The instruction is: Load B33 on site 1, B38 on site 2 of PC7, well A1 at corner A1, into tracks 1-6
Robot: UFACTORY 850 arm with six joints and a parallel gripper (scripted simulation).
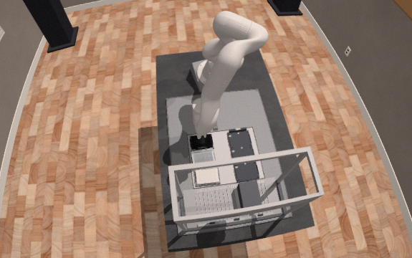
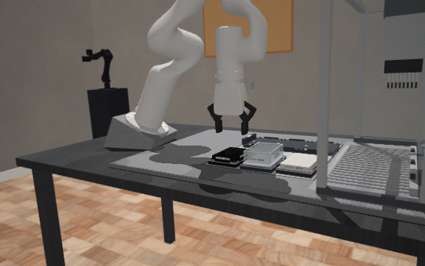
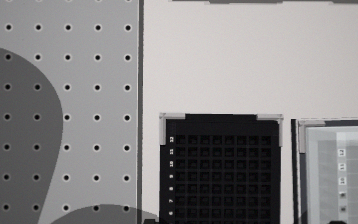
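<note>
My gripper [image 2: 230,127] is open and empty, hanging well above the black 96-well plate B38 [image 2: 228,155] in nest S1. From above, the gripper [image 1: 201,136] covers the near end of B38 [image 1: 200,145]. The wrist view shows B38 [image 3: 222,170] in its corner locators, and just the fingertips at the bottom edge. The clear deep-well block B83 [image 2: 263,152] sits in S2, also seen in the wrist view [image 3: 340,170] and from above [image 1: 203,155]. The pale 384-well plate B33 [image 2: 297,161] [image 1: 207,175] sits in S3. The dark carrier PC7 [image 1: 243,155] lies on the apron with its sites empty.
The ribbed loading rails [image 2: 371,162] lie inside a tall grey frame [image 1: 243,159] at the far end. A frame post [image 2: 324,92] stands close to S3. A perforated plate [image 3: 60,100] lies beside the nests. The arm's base [image 2: 138,129] is on the table's other end.
</note>
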